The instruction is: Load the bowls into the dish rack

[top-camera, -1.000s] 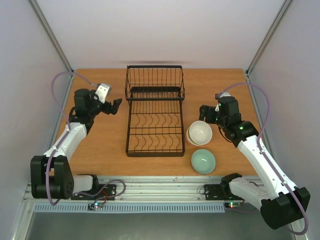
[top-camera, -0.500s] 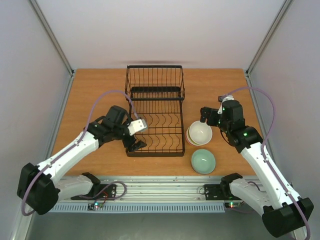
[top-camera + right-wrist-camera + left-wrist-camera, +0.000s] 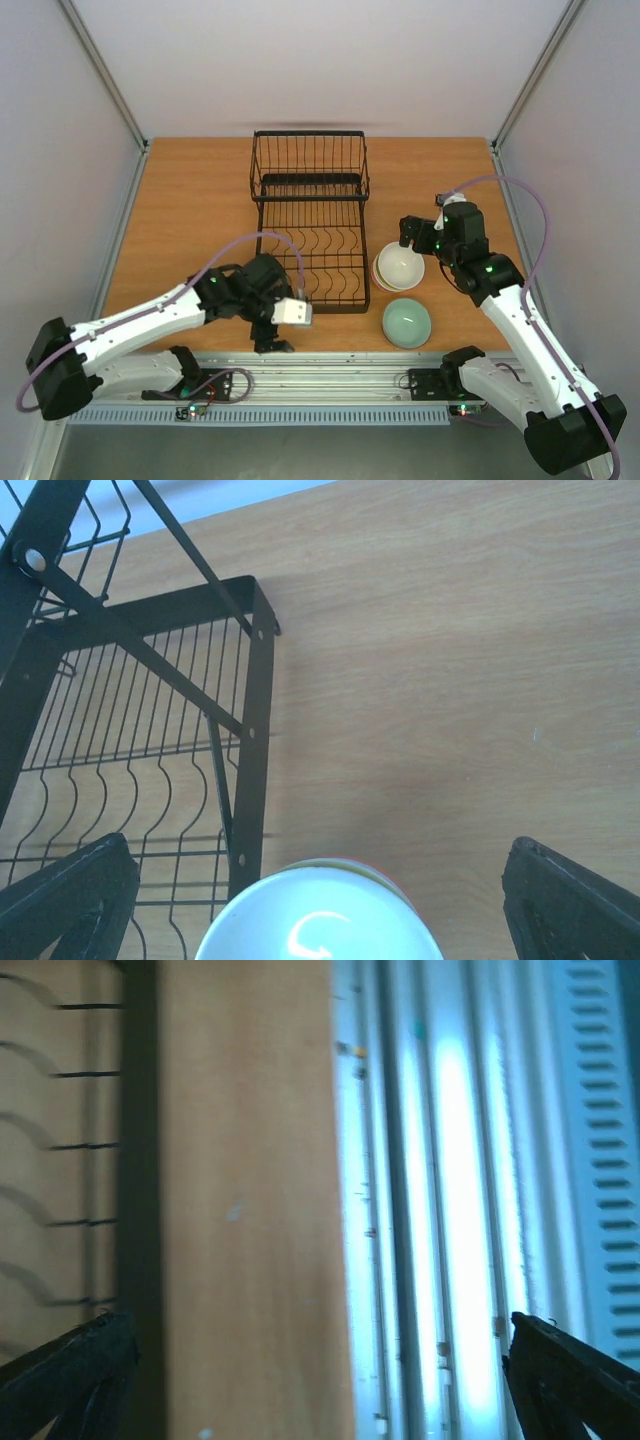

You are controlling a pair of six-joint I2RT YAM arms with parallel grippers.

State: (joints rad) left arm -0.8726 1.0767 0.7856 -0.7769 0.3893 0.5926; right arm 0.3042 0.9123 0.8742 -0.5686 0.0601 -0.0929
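You see a black wire dish rack [image 3: 310, 199] at frame centre, a white bowl [image 3: 400, 264] right of it, a pale green bowl [image 3: 407, 323] lower right, and an orange-brown wooden table [image 3: 200, 200].
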